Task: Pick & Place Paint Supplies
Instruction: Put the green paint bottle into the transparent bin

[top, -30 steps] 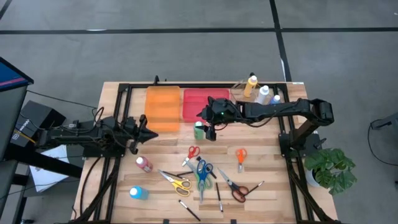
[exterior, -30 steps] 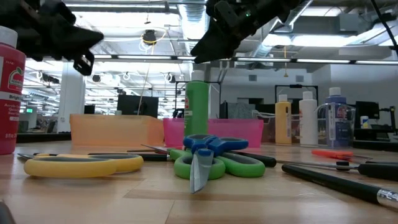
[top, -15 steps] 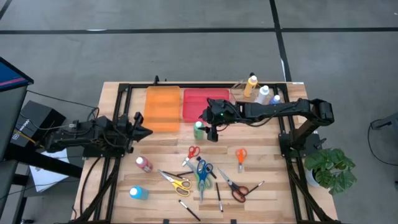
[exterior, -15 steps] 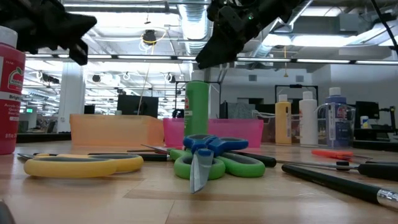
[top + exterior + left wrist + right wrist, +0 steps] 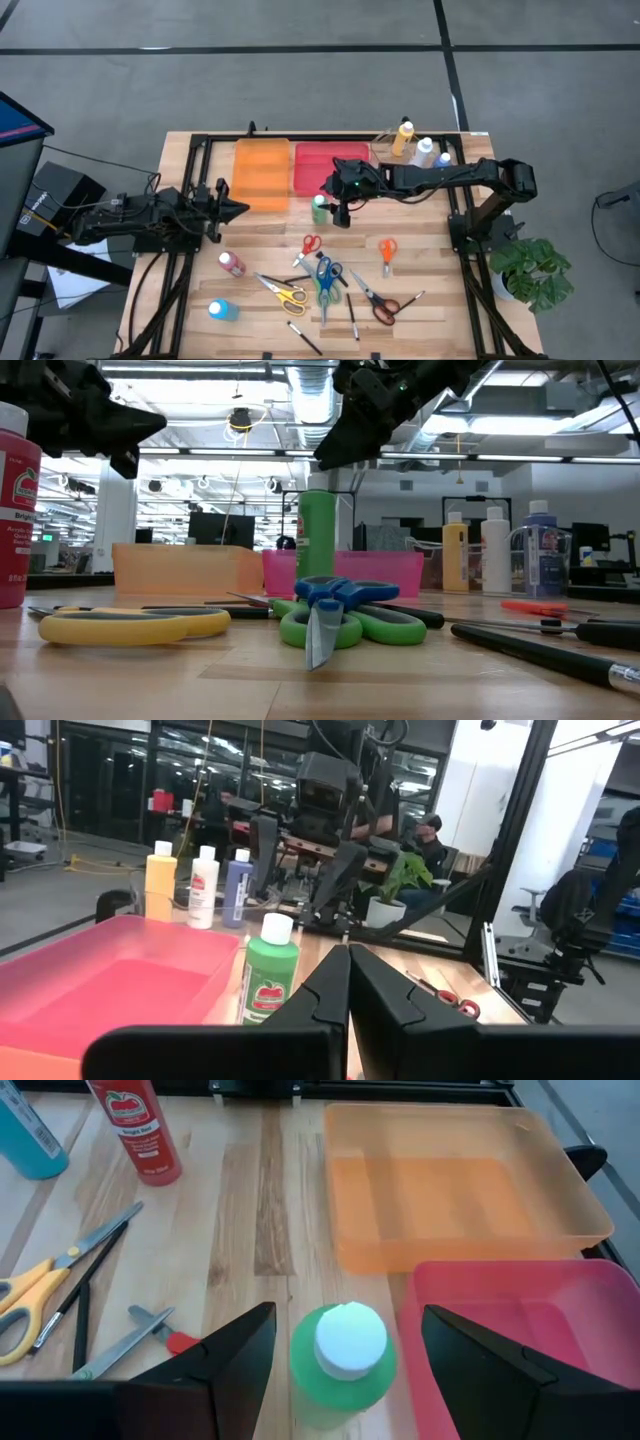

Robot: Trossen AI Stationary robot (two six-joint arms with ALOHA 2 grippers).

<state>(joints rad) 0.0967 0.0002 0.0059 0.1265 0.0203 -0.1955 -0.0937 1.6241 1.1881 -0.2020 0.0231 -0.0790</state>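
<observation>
High view: green paint bottle [image 5: 320, 209] upright with white cap, just off the pink tray's [image 5: 322, 170] near edge, mid-worktop. Right gripper [image 5: 337, 212] directly above it, fingers spread wide, nothing gripped. Left gripper [image 5: 233, 209] closed tight, empty, by the orange tray [image 5: 262, 175] near the worktop's left edge. Both trays empty.

Low view: green bottle [image 5: 316, 535] standing before the pink tray [image 5: 400, 572], right gripper [image 5: 340, 450] just above its cap.

Left wrist view: closed fingers [image 5: 330, 988] pointing toward the green bottle [image 5: 270, 970] with its apple label.

Right wrist view: white cap [image 5: 350, 1342] between open fingers [image 5: 240, 1348], untouched; orange tray [image 5: 455, 1200] bare inside.
</observation>
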